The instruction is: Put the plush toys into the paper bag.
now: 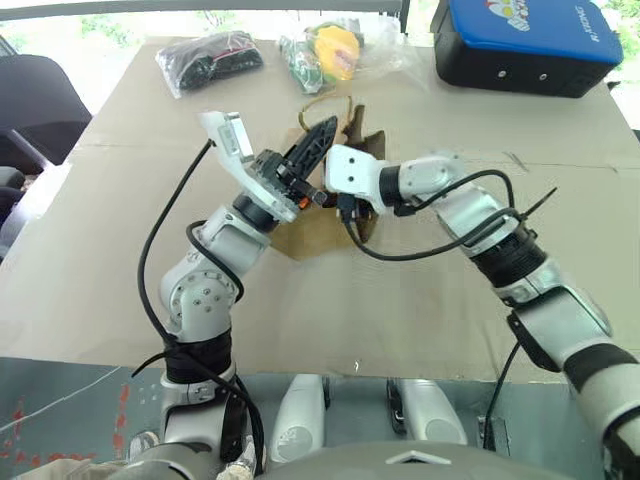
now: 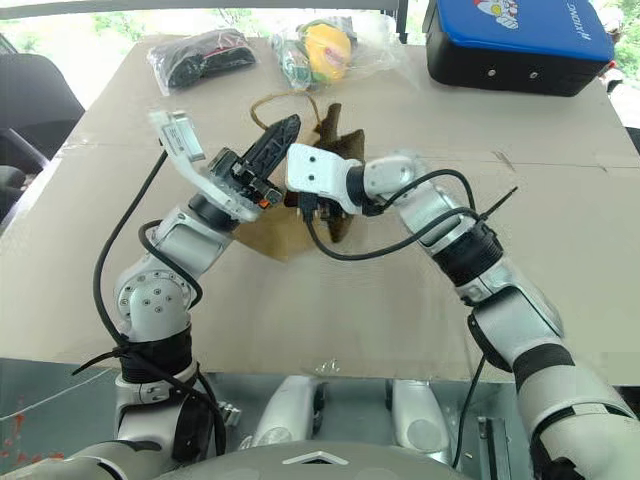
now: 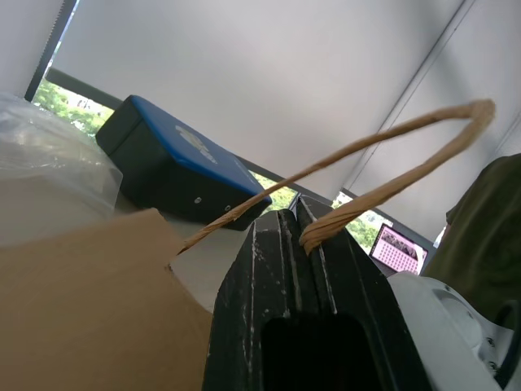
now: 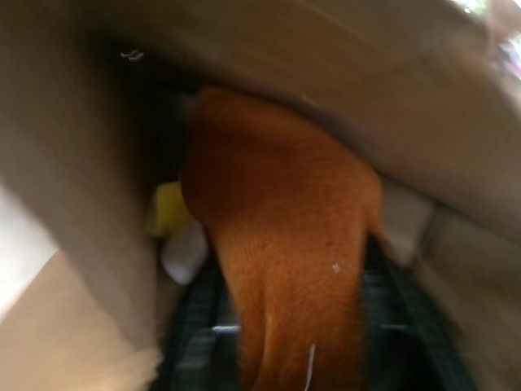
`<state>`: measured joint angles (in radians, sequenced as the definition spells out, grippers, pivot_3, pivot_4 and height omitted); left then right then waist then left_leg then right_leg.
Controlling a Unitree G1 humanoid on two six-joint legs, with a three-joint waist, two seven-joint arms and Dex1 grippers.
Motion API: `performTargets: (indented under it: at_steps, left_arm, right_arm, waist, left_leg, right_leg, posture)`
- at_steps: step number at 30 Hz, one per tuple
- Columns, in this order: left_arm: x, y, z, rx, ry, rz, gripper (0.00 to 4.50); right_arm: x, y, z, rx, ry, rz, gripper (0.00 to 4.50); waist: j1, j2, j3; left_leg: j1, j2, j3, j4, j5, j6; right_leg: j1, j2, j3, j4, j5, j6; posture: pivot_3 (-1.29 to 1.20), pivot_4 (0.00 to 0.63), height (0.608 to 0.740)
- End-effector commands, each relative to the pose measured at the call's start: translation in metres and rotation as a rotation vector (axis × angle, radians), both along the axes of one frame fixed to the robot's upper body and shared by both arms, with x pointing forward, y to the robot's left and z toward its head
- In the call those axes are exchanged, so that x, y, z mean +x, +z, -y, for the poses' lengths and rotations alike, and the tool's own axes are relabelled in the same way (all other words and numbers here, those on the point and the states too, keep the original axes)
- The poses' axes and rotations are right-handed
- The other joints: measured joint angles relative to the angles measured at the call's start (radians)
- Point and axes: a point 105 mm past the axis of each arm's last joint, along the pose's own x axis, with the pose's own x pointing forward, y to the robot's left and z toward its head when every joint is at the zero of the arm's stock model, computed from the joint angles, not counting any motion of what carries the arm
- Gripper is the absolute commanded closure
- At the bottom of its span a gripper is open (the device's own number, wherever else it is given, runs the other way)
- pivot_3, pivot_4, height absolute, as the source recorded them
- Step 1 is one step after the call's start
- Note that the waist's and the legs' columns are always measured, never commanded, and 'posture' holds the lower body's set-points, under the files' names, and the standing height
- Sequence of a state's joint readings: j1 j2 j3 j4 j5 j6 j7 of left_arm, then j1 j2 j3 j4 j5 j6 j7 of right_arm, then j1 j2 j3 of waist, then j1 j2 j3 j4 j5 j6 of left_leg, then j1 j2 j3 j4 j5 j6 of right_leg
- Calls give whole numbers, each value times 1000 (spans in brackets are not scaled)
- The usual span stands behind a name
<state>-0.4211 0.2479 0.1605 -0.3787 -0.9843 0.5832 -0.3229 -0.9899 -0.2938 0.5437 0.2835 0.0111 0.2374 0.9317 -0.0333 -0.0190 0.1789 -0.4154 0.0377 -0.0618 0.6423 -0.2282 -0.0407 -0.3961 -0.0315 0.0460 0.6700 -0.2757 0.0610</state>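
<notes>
The brown paper bag [image 1: 300,238] stands at the middle of the table, partly behind my two hands. My left gripper [image 1: 328,128] is shut on one twisted loop handle [image 3: 391,134], which arches above the fingertips, and holds it up. My right gripper [image 1: 350,212] reaches down into the bag's mouth from the right. In the right wrist view the orange-brown cat plush [image 4: 277,244] lies right in front of that gripper, between the bag's walls. A white and yellow piece of the chick [image 4: 175,236] shows beside the cat, deeper in the bag.
The table is covered with cardboard [image 1: 450,300]. At the far edge lie a clear plastic bag with a yellow-green toy [image 1: 330,50], a plastic bag with dark contents [image 1: 210,55] and a blue-topped black case [image 1: 525,45]. A black chair [image 1: 35,100] stands at the left.
</notes>
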Motion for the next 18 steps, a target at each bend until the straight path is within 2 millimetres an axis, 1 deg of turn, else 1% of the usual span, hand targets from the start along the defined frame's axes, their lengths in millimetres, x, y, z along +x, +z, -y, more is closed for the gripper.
performTargets:
  at_steps: [1, 3, 5, 8, 10, 14, 16, 18]
  left_arm:
    - [-9, 9, -8, 5, 25, 65, 4500]
    - [-8, 8, -14, 12, 49, 67, 4500]
    - [-8, 10, -20, 13, 63, 74, 4500]
    - [-9, 10, -25, 21, 56, 80, 4500]
    - [-9, 10, -25, 30, 42, 85, 4500]
    - [-6, 12, -25, 35, 21, 91, 4500]
    - [-4, 13, -23, 34, 12, 96, 4500]
    - [-3, 14, -22, 34, 8, 99, 4500]
  right_arm:
    - [1, 9, 6, 25, 16, 21, 922]
    - [0, 18, 15, 68, -2, 4, 112]
    - [-3, 32, 33, 136, -38, -26, 112]
    - [-16, 55, 64, 271, -99, -97, 112]
    - [-23, 63, 85, 335, -165, -131, 112]
    - [-27, 60, 125, 407, -355, -184, 112]
    - [-32, 56, 143, 501, -451, -290, 112]
    - [-39, 47, 156, 550, -525, -377, 112]
  waist:
    - [6, 0, 0]
    - [9, 0, 0]
    - [16, 0, 0]
    - [22, 0, 0]
    - [20, 0, 0]
    - [18, 0, 0]
    - [17, 0, 0]
    - [17, 0, 0]
  left_leg:
    - [-1, -1, 0, 1, 0, 0]
    - [-1, -1, 1, 1, 0, 0]
    - [-1, -1, 0, 1, 0, 0]
    - [-1, -1, -1, 1, 0, 0]
    - [-1, -1, 0, 1, -2, 4]
    - [0, -1, 0, 1, -3, 4]
    - [0, -1, 0, 1, -3, 4]
    - [0, -1, 0, 1, -3, 4]
  right_leg:
    - [0, -1, 0, 0, 0, 0]
    - [0, -2, 0, -1, 0, 0]
    - [0, -1, 0, 0, 0, 0]
    - [0, -1, -1, 0, 0, 0]
    - [0, -2, -1, 0, 0, 0]
    - [1, -1, 0, 0, 0, 0]
    - [1, -1, 0, 1, 0, 0]
    - [1, 0, 0, 2, 0, 0]
  posture:
    - [0, 150, 740]
    - [0, 150, 740]
    - [0, 150, 740]
    - [0, 150, 740]
    - [0, 150, 740]
    - [0, 150, 740]
    - [0, 150, 740]
    - [0, 150, 740]
